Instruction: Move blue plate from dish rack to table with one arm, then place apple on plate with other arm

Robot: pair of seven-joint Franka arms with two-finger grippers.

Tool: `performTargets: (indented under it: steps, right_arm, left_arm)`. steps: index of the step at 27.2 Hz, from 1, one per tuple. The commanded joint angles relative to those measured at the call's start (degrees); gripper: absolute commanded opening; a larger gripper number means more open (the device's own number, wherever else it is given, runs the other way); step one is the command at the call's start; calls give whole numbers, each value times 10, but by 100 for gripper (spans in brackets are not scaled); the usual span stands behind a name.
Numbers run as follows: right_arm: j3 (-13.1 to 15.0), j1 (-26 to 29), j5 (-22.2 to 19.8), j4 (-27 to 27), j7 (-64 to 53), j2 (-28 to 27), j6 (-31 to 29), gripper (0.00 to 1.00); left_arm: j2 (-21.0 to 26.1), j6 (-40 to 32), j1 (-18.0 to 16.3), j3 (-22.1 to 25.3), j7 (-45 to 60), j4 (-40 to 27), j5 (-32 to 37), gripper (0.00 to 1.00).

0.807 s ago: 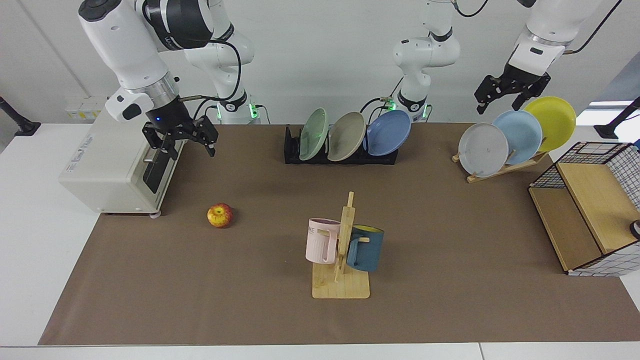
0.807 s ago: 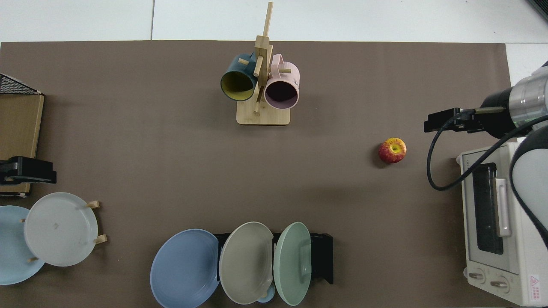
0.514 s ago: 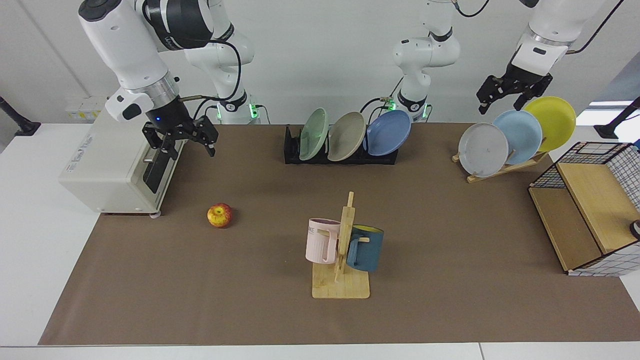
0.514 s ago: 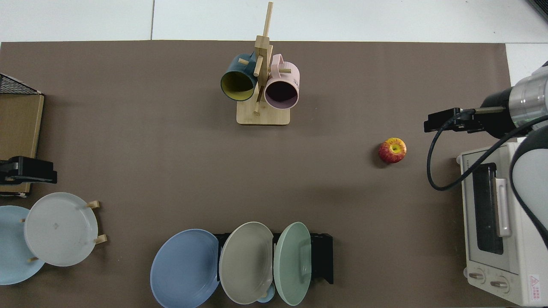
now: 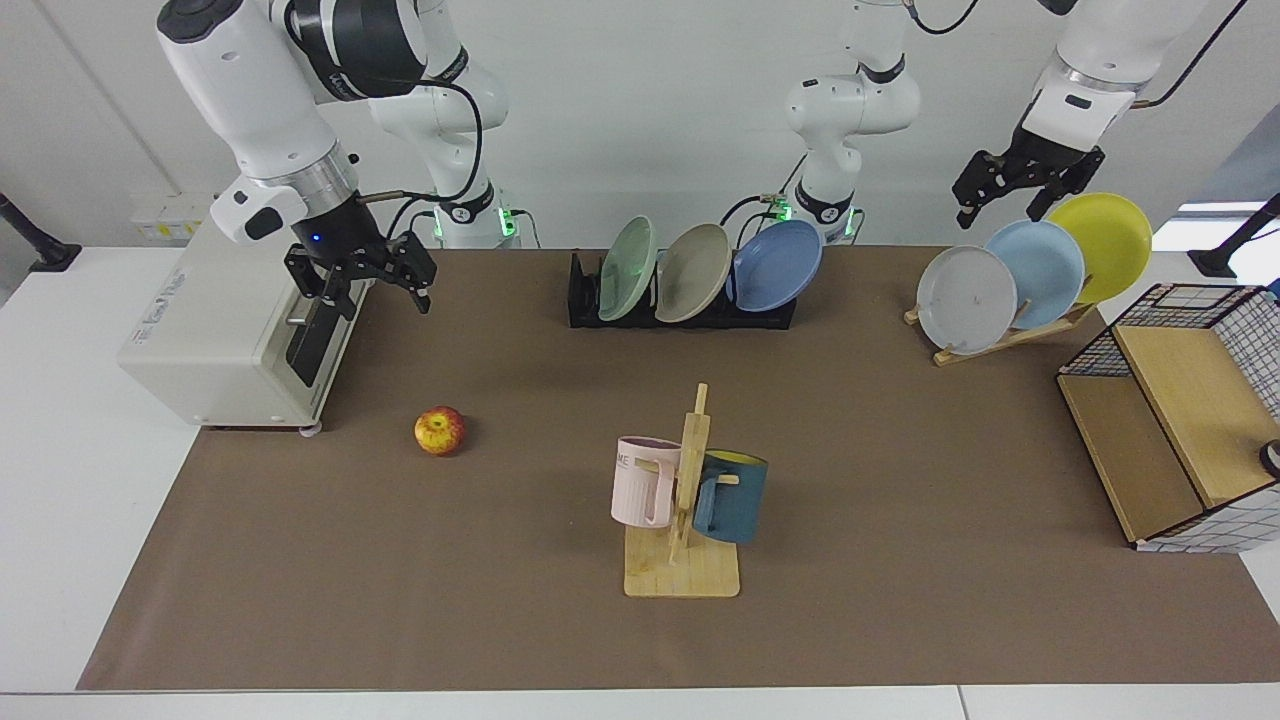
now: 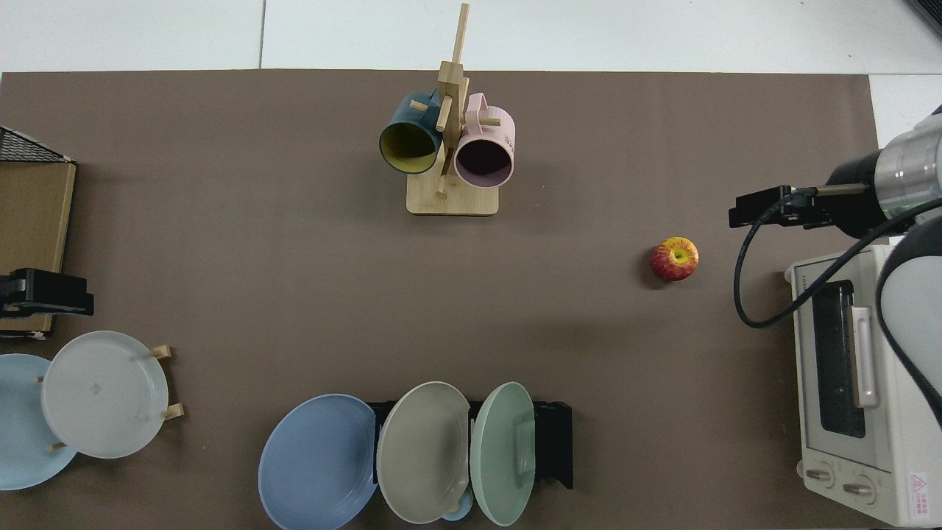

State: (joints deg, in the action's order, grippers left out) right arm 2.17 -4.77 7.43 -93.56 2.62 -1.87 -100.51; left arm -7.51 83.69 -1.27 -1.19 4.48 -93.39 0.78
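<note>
Plate approach: blue plate (image 5: 777, 264) stands in dish rack (image 5: 770, 314) at the end toward the left gripper (image 5: 1010, 190), open, empty, above the wooden stand; right gripper (image 5: 372, 280), open, empty, waits by the toaster oven (image 5: 200, 340) near the apple (image 5: 439, 430).

The table (image 5: 60, 480) carries a brown mat (image 5: 850, 600). On the mat: dish rack (image 5: 680, 312), apple (image 5: 439, 431), mug tree (image 5: 682, 575), plate stand (image 5: 1010, 335).

toaster oven (image 5: 225, 330) | mug tree (image 5: 685, 500) – two mugs | wooden plate stand (image 5: 1010, 335) – three plates
</note>
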Motion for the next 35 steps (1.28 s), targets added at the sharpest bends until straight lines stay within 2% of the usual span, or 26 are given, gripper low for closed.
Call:
performTargets:
  steps: [1,12,17,21,27,31,34,35]
  right_arm:
    - [-4,5,3,-11,2,10,-2,100]
    - [-4,5,3,-12,3,10,-2,100]
    - [-4,5,3,-12,2,10,-2,100]
    - [-4,5,3,-11,2,10,-2,100]
    - [-4,5,3,-11,2,10,-2,100]
    - [-4,5,3,-12,2,10,-2,100]
    - [-4,5,3,-11,3,10,-2,100]
    - [-4,5,3,-12,2,10,-2,100]
  left_arm:
    - [-14,10,-16,-1,-5,-17,-1,100]
    - [-16,11,-15,-3,-5,-22,0,100]
    - [-31,12,-7,-11,-4,-49,0,100]
    - [-62,25,3,-43,2,-105,21,100]
    - [-135,66,3,-98,34,-224,41,100]
    - [-152,77,3,-127,38,-277,45,100]
    - [-156,117,3,-188,87,-338,61,100]
    - [-167,126,3,-195,96,-355,60,100]
